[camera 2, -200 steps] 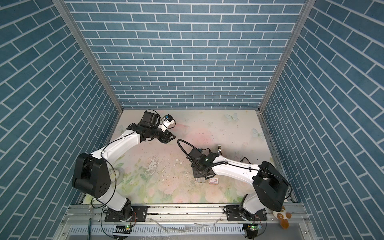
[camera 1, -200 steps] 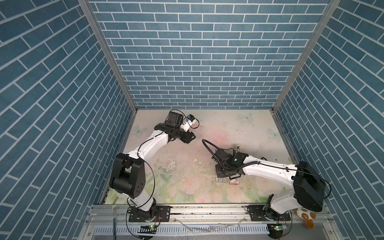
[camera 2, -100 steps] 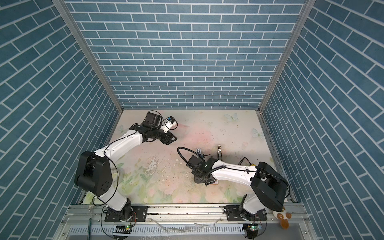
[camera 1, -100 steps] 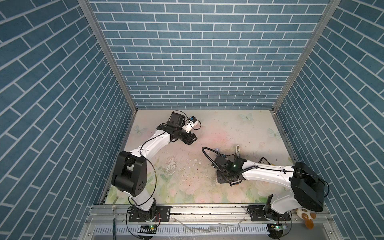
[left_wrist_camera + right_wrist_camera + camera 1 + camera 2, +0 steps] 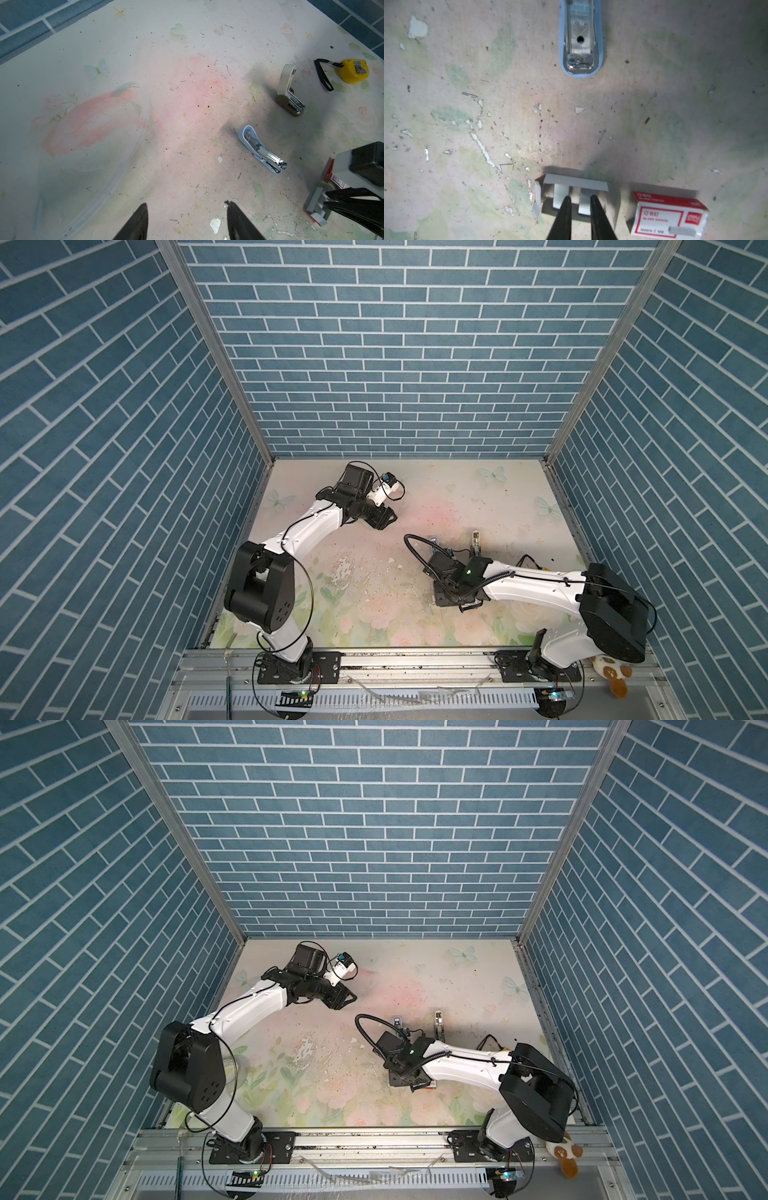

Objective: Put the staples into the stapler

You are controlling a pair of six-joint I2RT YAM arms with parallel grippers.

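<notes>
Staples [image 5: 585, 192] between right gripper [image 5: 580, 197] tips; stapler [image 5: 581, 39] well apart.

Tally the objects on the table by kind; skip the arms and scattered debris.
Staplers: 2, the blue stapler and the beige stapler
Yellow tape measure: 1
Red-and-white printed box: 1
Tray of staples: 1
Total: 5

Silver-grey staples [image 5: 558, 193], pale-blue stapler [image 5: 580, 27], red-and-white box [image 5: 662, 216], floral table [image 5: 675, 104], blue-brick walls [image 5: 395, 344]

Staples [image 5: 560, 197]: 2 silver-grey strips in pale tray [image 5: 575, 184], flat on counter [image 5: 654, 124] at my R fingers [image 5: 564, 214]. Blue stapler [image 5: 581, 41] lies opened nearby.
</notes>
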